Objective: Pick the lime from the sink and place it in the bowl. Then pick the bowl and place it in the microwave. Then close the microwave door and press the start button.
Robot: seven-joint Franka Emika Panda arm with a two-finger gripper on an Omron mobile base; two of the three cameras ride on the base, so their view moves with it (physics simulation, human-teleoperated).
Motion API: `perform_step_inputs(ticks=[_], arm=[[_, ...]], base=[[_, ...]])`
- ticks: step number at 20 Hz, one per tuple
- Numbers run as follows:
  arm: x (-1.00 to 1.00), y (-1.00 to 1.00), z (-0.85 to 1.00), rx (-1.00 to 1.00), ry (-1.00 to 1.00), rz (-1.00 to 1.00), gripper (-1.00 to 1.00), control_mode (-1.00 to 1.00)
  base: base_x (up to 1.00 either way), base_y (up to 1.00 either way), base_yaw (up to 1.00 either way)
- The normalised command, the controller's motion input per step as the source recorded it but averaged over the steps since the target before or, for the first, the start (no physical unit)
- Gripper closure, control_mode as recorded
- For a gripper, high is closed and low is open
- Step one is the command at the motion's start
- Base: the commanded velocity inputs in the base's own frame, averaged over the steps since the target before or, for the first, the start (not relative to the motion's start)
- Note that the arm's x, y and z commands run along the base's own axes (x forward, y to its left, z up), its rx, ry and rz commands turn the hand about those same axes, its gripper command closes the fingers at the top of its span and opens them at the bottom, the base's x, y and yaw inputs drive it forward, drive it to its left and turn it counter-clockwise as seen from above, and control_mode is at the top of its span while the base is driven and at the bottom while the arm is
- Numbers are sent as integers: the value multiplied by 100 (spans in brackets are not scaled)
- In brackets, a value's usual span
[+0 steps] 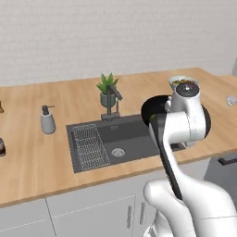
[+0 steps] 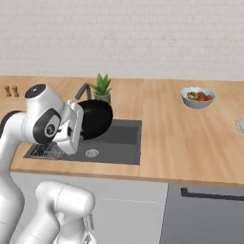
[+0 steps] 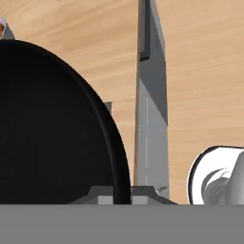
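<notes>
My gripper is shut on the rim of the black bowl, which it holds up off the counter, tipped on its side. From the base views the bowl hangs over the right part of the dark sink, just ahead of the white hand. A small yellow-green sliver at the bowl's lower left edge looks like the lime; the arm hides most of it. The sink basin holds just its drain and a wire rack. The microwave and its door are out of view.
A dark faucet and a potted plant stand behind the sink. A soap dispenser sits on the counter to its left. The pale fruit bowl rests on the wooden counter at the right. A dark appliance handle runs below the counter's front edge.
</notes>
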Motion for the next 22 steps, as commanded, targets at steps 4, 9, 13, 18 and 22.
perform_step_inputs(ticks=[4, 9, 13, 18, 22], arm=[[0, 0, 0, 0, 0, 0, 100, 100], [0, 0, 0, 0, 0, 0, 100, 100], [0, 0, 0, 0, 0, 0, 100, 100], [0, 0, 0, 0, 0, 0, 100, 100], [0, 0, 0, 0, 0, 0, 100, 100]], base=[[-61, -26, -69], [-31, -18, -79], [-4, -5, -84], [0, 0, -82], [10, 0, -76]])
